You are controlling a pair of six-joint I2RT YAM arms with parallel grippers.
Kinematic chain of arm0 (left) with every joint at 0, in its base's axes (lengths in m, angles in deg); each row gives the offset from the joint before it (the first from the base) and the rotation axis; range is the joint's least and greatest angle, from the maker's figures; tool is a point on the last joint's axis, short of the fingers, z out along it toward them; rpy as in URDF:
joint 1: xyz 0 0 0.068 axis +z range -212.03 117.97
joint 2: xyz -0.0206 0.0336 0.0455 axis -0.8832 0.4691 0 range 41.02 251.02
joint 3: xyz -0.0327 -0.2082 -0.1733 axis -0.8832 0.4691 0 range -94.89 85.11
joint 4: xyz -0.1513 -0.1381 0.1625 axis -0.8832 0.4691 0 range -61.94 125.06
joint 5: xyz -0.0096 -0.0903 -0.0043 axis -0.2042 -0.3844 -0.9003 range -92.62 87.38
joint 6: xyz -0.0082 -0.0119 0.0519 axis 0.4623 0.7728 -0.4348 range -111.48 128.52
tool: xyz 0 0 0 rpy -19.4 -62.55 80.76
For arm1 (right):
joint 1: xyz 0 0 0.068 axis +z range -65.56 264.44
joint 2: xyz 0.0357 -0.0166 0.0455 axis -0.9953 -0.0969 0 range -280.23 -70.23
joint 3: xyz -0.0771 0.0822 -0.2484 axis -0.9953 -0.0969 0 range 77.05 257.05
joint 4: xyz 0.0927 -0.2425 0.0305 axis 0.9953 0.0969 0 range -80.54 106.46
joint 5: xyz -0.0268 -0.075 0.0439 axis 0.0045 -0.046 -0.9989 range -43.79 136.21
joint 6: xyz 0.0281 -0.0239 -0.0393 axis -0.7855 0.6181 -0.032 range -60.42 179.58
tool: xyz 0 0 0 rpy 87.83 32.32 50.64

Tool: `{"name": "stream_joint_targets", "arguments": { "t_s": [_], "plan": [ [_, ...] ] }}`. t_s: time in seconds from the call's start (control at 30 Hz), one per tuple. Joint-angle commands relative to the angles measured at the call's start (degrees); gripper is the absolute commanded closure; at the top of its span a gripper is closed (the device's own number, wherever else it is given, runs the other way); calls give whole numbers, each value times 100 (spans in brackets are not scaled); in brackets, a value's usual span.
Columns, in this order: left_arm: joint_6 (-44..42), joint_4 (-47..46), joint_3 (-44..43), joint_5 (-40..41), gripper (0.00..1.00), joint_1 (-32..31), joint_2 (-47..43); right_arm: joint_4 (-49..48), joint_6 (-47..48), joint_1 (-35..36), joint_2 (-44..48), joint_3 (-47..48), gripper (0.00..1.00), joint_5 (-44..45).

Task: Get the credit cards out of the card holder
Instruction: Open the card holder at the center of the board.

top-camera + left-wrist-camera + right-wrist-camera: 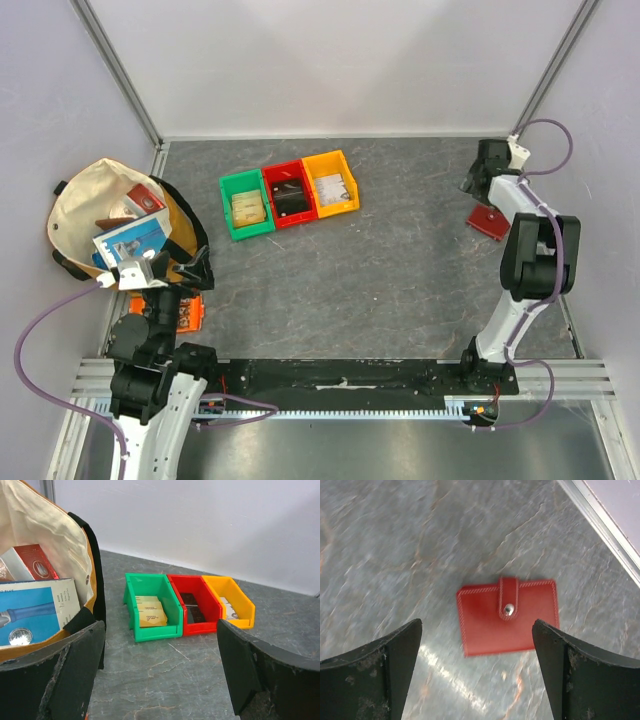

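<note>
Right fingers (385, 670) are the closest thing to me: two black worn pads in the bottom corners of the right wrist view, spread wide, with nothing held between them. Past them, in the gap between the tips, I see the card holder (485, 630). It lies flat on the grey desk (395, 540), closed, with its strap snapped over the front by a small metal button. I see no contact between the fingers and the holder. From the top view the card holder (489, 221) is at the far right side of the desk, near the side wall, and the right arm reaches over that spot.

Left fingers (70, 675) are also wide apart and hold nothing. They are beside a cream bag (55, 535) at the left edge of the desk. Inside the bag I can see a blue and white box (35, 612) and a red box (37, 562).

Three small bins stand in a row, touching each other, near the far middle of the desk: green bin (228, 212), red bin (272, 197), yellow bin (312, 186). The green one holds tan packets, the red one something dark, the yellow one something pale. All three are well apart from the card holder. An orange packet (190, 312) lies partly under the left arm.
</note>
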Motion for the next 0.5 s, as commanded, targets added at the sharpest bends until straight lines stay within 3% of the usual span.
{"name": "stream_joint_targets", "arguments": {
  "t_s": [0.0, 0.37, 0.47],
  "plan": [
    [50, -23, -23, 133, 2, -18, -84, 242, -114, -506, -600, 678, 2, -619],
    [-2, -41, -14, 98, 2, -53, -93, 584, -78, -823, -1287, 662, 2, -1076],
    [6, -41, -14, 80, 3, -44, -93, 576, -192, -762, -1033, 215, 17, -1296]
  ]
}}
